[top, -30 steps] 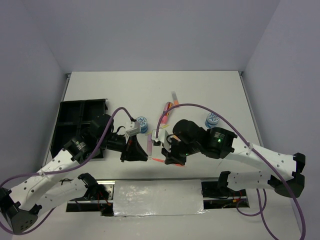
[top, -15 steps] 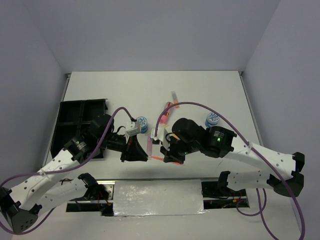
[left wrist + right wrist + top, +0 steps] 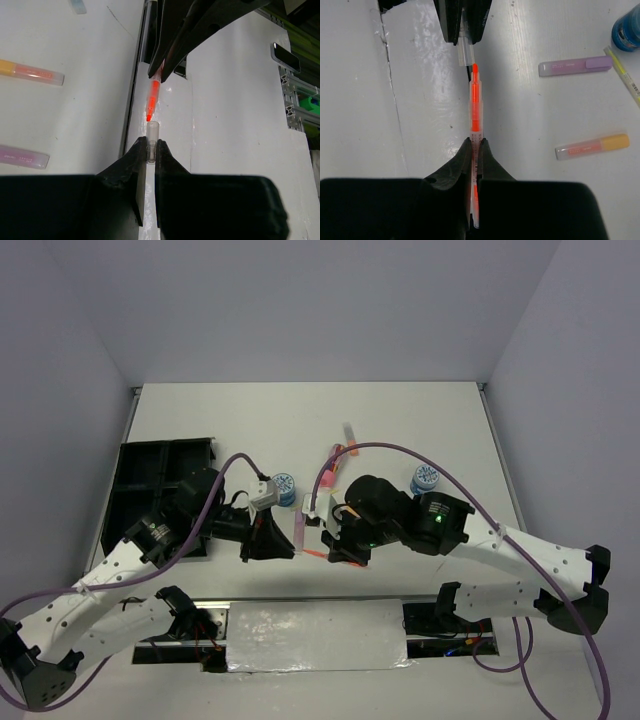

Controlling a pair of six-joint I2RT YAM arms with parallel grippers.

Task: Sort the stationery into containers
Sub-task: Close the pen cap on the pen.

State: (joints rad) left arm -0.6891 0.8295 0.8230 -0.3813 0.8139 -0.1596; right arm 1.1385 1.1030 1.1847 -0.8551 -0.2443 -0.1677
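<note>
My left gripper is shut on a small clear pen cap, open end facing the right arm. My right gripper is shut on a thin orange pen, whose bare tip sits just short of the cap. In the top view the two grippers face each other near the table's front edge, with the pen between them. The black organiser tray lies at the left, behind the left arm.
On the table lie a lilac stick, a pink-orange highlighter, a thin yellow pen and a light-blue stick. Two blue-white rolls stand mid-table. The table's front edge and a gap run under the grippers.
My right gripper has barely moved with the orange pen, its tip still just short of the cap. The left gripper has hardly moved.
</note>
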